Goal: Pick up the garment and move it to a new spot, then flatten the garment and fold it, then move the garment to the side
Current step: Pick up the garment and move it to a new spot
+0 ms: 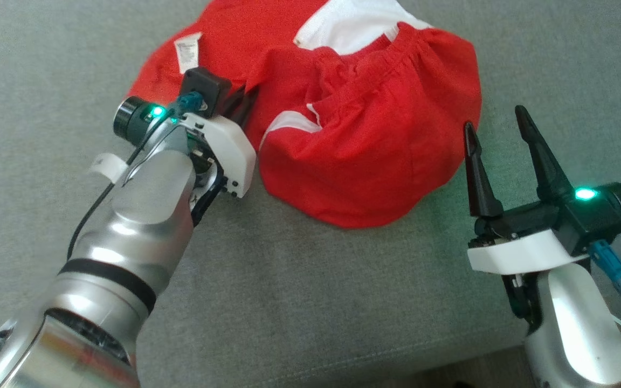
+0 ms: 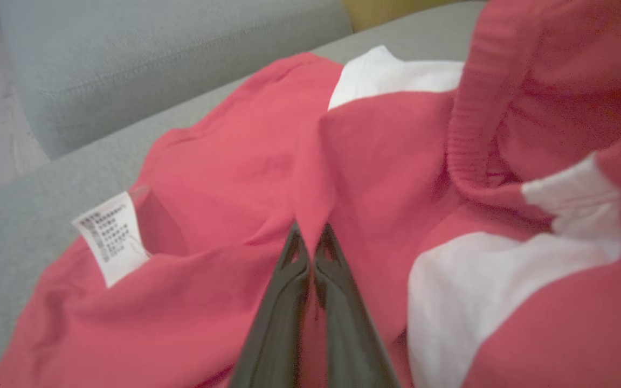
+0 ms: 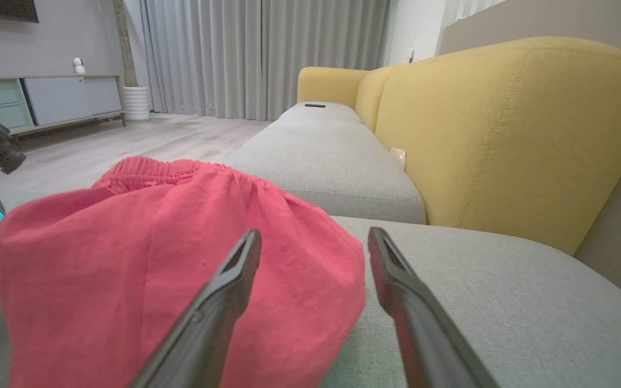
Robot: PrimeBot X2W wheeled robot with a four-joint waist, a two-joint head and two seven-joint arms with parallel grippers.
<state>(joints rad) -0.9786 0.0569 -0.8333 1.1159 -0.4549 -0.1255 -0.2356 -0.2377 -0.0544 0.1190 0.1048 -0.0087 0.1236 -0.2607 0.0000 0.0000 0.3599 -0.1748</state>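
The grey sofa seat (image 1: 310, 280) spreads under everything, with yellow backrests (image 3: 504, 134) standing along it in the right wrist view. The garment (image 1: 364, 151), red shorts with white panels and a gathered waistband, lies crumpled in a heap on the seat, toward twelve o'clock from the middle of the head view. The left gripper (image 2: 310, 237) comes in at the heap's nine o'clock edge, its fingers clenched together on a raised fold of red cloth. The right gripper (image 1: 495, 118) hovers just beside the heap at its four o'clock, fingers spread wide and released. Whether the nearer finger touches the cloth cannot be told. A white care label (image 1: 187, 51) lies at the heap's ten o'clock.
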